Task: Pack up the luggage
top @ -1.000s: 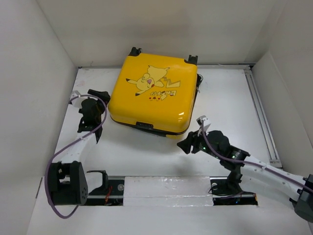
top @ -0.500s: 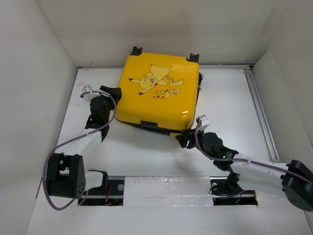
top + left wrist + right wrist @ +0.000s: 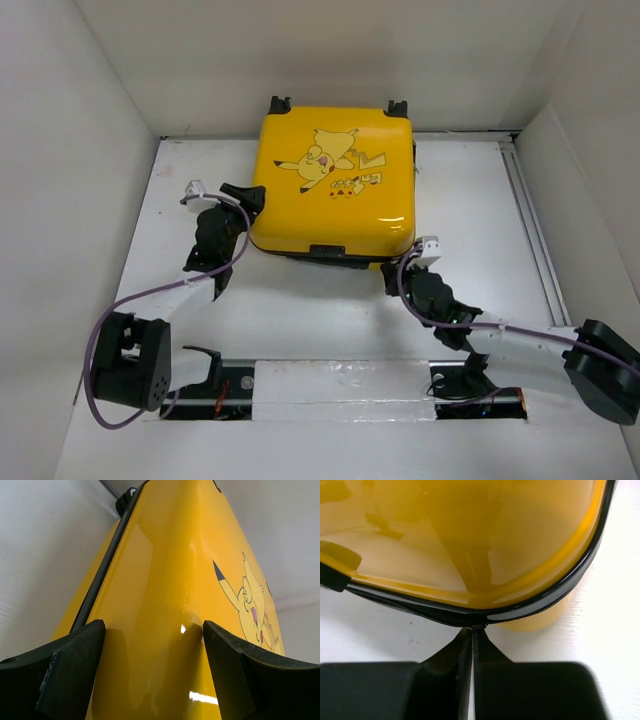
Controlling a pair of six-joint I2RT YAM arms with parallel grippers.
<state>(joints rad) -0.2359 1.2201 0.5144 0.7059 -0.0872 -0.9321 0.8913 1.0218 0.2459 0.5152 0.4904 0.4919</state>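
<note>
The luggage (image 3: 335, 185), a yellow hard-shell suitcase with a Pikachu print, lies flat and closed at the back middle of the table. My left gripper (image 3: 250, 196) is open at its near-left corner. In the left wrist view the yellow shell (image 3: 165, 580) fills the space between the spread fingers (image 3: 70, 670) of the left gripper (image 3: 153, 630). My right gripper (image 3: 390, 275) is at the near-right edge. In the right wrist view the right gripper (image 3: 472, 628) is shut, its fingertips at the black zipper band (image 3: 545, 605) of the luggage (image 3: 470, 540).
White walls enclose the table on three sides. A metal rail (image 3: 530, 230) runs along the right side. Two black caster wheels (image 3: 279, 103) stick out at the suitcase's far edge. The arm bases sit on a taped strip (image 3: 340, 385) at the near edge.
The suitcase has turned and slid toward the back right. My left gripper followed it to the right. My right gripper moved in to the near edge and shut at the zipper band.
</note>
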